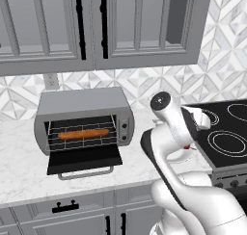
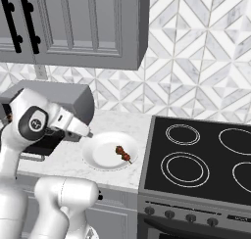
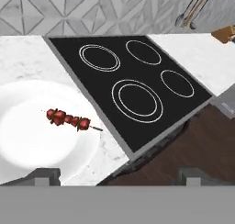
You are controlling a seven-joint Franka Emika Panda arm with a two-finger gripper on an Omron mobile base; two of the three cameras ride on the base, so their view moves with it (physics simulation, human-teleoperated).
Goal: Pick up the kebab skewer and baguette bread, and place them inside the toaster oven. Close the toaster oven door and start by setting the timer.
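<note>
The toaster oven (image 1: 84,104) stands on the counter at the left, its door (image 1: 84,160) dropped open. The orange-brown baguette bread (image 1: 83,133) lies on the wire rack inside. The kebab skewer (image 2: 123,154) (image 3: 71,120) rests on a white plate (image 2: 100,157) (image 3: 27,140) between the oven and the stove. My gripper (image 2: 87,133) (image 3: 119,177) hovers above the plate's left side, apart from the skewer. Its fingertips (image 3: 46,176) stand wide open with nothing between them.
A black stovetop (image 2: 196,159) (image 3: 133,81) with several burner rings borders the plate on the right. Grey wall cabinets (image 1: 96,27) hang over the oven. Utensils (image 3: 195,7) hang at the back wall beyond the stove. The counter's front edge runs just below the plate.
</note>
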